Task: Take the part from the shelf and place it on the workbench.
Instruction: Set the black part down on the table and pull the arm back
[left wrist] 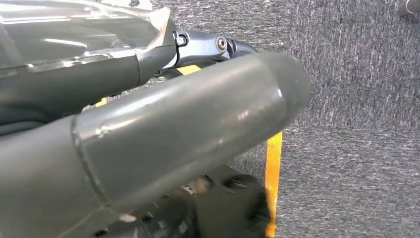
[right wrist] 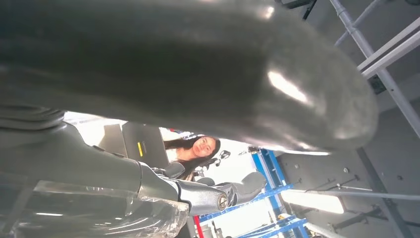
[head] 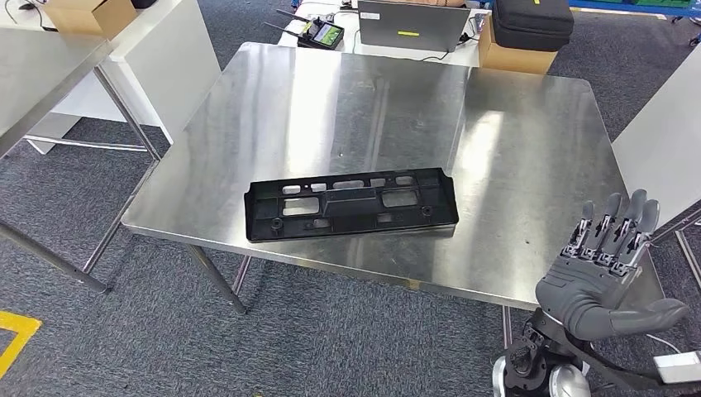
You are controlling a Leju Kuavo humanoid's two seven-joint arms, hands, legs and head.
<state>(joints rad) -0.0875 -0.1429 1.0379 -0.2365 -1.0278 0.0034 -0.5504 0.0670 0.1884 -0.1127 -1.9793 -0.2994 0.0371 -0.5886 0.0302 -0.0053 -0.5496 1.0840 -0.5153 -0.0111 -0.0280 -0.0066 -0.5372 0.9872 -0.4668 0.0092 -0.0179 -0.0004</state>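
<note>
Steel counter (head: 496, 165) carries black part (head: 351, 203), flat, long axis left-right near front edge. Right hand (head: 608, 269) empty, fingers (head: 620, 222) spread. Left hand (left wrist: 148, 139): cannot tell.

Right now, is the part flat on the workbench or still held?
Flat: the black part lies on the steel workbench, right hand open, apart from it.

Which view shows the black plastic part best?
The head view: the black part lies whole and flat on the steel workbench. Both wrist views are taken up by their own hands, with floor or room beyond them.
</note>
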